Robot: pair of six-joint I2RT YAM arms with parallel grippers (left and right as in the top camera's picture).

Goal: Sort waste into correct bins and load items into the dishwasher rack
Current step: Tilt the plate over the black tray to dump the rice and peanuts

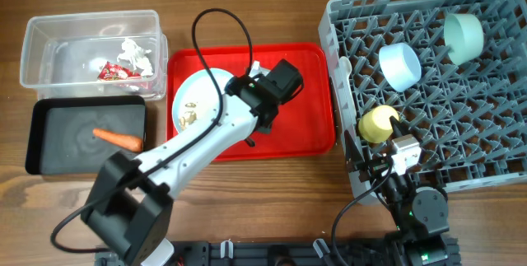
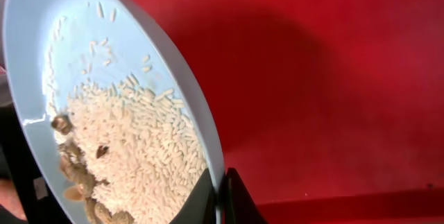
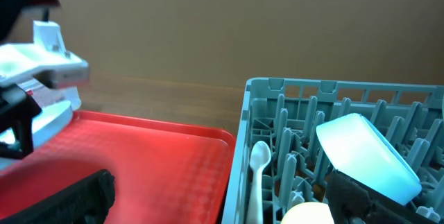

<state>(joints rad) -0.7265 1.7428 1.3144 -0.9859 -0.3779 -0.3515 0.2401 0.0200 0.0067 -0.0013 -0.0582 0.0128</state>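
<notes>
Both at edges — left hand (image 2: 220,200) nips plate (image 2: 104,64) rim | right hand (image 3: 218,175) agape, empty, by rack (image 1: 333,60)

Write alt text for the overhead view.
The left gripper holds a blue plate of grains by its rim over a red tray. At left, a clear tub holds a wrapper and tissue, a black tray a carrot; at right, a grey rack holds a mint bowl, blue bowl and yellow cup.
</notes>
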